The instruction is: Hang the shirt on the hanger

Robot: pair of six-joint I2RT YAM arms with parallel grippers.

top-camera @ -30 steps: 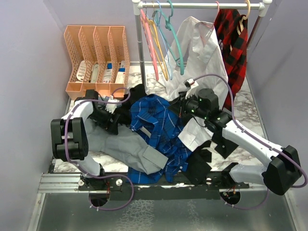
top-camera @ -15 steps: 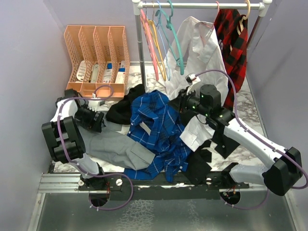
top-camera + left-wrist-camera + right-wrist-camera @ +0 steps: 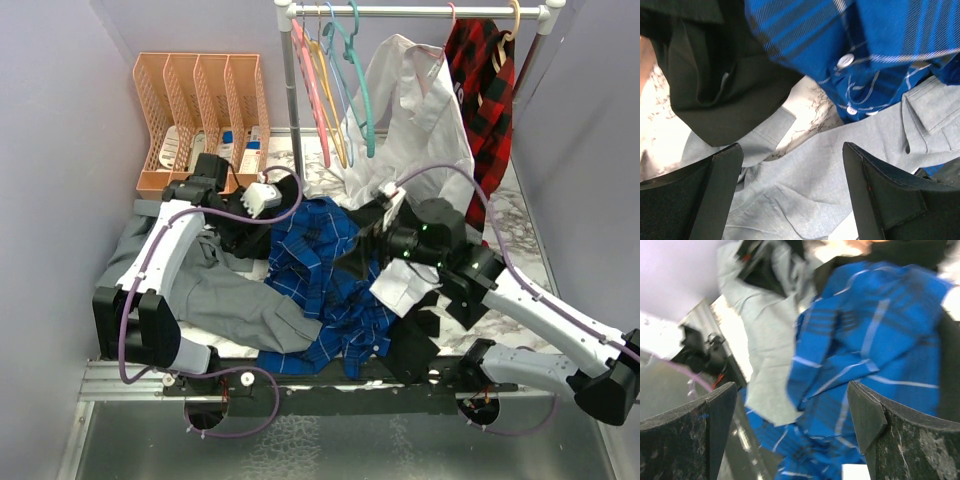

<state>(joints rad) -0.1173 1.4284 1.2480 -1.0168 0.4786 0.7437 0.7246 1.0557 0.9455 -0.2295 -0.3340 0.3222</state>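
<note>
- A marble-topped bench (image 3: 522,228) is strewn with clothes, seen from above, with two robot arms reaching in from the near edge.
- The shirt (image 3: 322,272), royal-blue plaid with thin white lines, lies crumpled in the middle of the bench between the two arms. It is not on any hanger.
- The shirt partly overlaps a plain grey shirt (image 3: 235,295) spread out to its left. A black garment (image 3: 705,85) is bunched at its far left edge.
- The hanger (image 3: 363,100), thin and teal-green, hangs by its hook from a white rail (image 3: 420,12) at the back. It is bare and well apart from the shirt.
- Pink hangers (image 3: 312,90) hang just to the left of it on the same rail. To its right hang a white shirt (image 3: 425,115) and a red-and-black plaid shirt (image 3: 487,70).
- The left gripper (image 3: 792,192) has its jaws spread wide and grasps nothing. It hovers over the grey shirt, with the blue shirt's white buttons just beyond.
- The right gripper (image 3: 792,410) also has its jaws spread wide with nothing between them. It points mostly sideways over the blue shirt; its wrist view is blurred.
- An orange file rack (image 3: 200,100) stands in the far left corner.
</note>
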